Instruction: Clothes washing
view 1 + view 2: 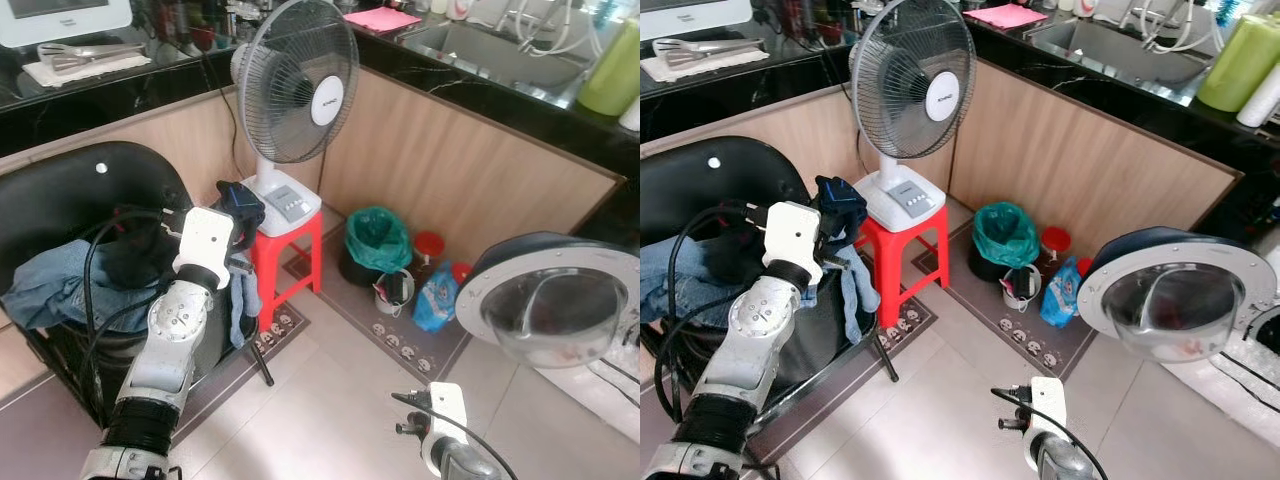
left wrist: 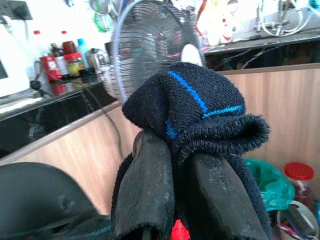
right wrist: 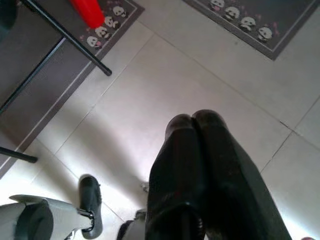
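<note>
While the left arm is raised over the laundry, the scene reads like this:

Left gripper [image 2: 180, 165]: its fingers [image 2: 145, 190] are closed tight on a dark sock [image 2: 200, 110] with blue stripes, held up in the air.
Sock position: above the rim of the black basket [image 1: 60, 350], just beside the red stool [image 1: 290, 250].
Basket: it holds blue jeans [image 1: 50, 285] and other clothes; one piece hangs over its edge.
Fan [image 1: 300, 85]: white, it stands on the red stool against the wooden side of the counter [image 1: 480, 95].
Right gripper [image 3: 192, 122]: low over the tiled floor [image 3: 165, 80], fingers pressed together, holding nothing.
Washer door [image 1: 555, 300]: round, swung open, at the right edge of the floor.
Green bin [image 1: 375, 245]: on the mat [image 1: 400, 345] below the counter.
</note>
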Controlling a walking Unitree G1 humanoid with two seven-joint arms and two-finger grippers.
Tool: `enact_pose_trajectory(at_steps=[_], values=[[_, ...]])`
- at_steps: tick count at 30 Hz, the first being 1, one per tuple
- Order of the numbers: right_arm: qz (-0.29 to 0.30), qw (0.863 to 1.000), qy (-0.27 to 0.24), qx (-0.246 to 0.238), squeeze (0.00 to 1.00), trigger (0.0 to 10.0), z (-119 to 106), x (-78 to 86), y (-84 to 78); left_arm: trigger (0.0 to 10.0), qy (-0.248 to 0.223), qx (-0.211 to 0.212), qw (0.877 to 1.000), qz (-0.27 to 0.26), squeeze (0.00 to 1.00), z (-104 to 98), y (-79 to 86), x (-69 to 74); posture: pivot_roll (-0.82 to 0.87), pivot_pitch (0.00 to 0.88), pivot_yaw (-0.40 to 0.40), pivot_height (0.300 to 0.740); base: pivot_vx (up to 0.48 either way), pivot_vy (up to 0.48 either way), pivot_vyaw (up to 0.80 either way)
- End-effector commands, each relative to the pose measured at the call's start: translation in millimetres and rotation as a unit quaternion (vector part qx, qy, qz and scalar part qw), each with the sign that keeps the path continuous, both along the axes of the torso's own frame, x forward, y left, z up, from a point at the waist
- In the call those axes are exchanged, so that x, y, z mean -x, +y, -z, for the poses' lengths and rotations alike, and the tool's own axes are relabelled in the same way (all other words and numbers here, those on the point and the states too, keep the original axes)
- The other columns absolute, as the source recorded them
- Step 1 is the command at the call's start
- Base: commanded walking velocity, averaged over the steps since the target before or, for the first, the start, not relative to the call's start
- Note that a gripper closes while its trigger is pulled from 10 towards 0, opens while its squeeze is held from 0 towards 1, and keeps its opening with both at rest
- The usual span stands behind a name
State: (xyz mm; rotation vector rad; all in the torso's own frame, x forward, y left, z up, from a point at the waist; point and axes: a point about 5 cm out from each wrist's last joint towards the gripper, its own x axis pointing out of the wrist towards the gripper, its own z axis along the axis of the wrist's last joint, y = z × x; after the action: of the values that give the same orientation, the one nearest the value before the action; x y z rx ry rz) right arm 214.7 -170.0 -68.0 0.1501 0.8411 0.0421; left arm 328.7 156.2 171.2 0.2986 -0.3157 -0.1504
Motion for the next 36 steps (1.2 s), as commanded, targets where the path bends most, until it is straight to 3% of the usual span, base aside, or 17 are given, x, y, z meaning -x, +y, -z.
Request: enact_pose_trajectory(at_steps=[1, 12, 26, 31, 36], values=[[0.001, 1.000, 0.002, 0.007, 0.00, 10.0, 0, 1.0, -4.4, 10.0, -0.003, -0.005, 1.000, 0.004, 0.00, -1, -2.3, 0.5, 0.22, 0.000, -0.123, 0.740, 0.000, 0.000, -0.76], [0.000, 1.000, 0.003, 0.006, 0.00, 10.0, 1, 1.7, -4.4, 10.0, -0.004, -0.009, 1.000, 0.003, 0.00, 0, -3.5, 0.3, 0.22, 0.000, -0.124, 0.740, 0.000, -0.252, -0.76], [-0.001, 1.000, 0.002, 0.006, 0.00, 10.0, 0, 1.5, -4.4, 10.0, 0.000, -0.004, 1.000, 0.010, 0.00, 2, -4.6, -0.1, 0.22, 0.000, -0.127, 0.740, 0.000, 0.000, -0.76], [0.001, 1.000, -0.003, 0.008, 0.00, 10.0, -1, 0.1, -4.7, 10.0, 0.068, -0.020, 0.997, 0.030, 0.00, 27, -3.6, -2.1, 0.23, 0.000, -0.130, 0.740, 0.000, 0.000, -0.15], [0.003, 1.000, -0.004, 0.007, 0.00, 10.0, -1, -0.5, -4.7, 10.0, 0.151, -0.028, 0.988, 0.018, 0.00, 63, 11.1, -4.2, 0.22, 0.000, -0.132, 0.740, 0.000, 0.000, 0.00]])
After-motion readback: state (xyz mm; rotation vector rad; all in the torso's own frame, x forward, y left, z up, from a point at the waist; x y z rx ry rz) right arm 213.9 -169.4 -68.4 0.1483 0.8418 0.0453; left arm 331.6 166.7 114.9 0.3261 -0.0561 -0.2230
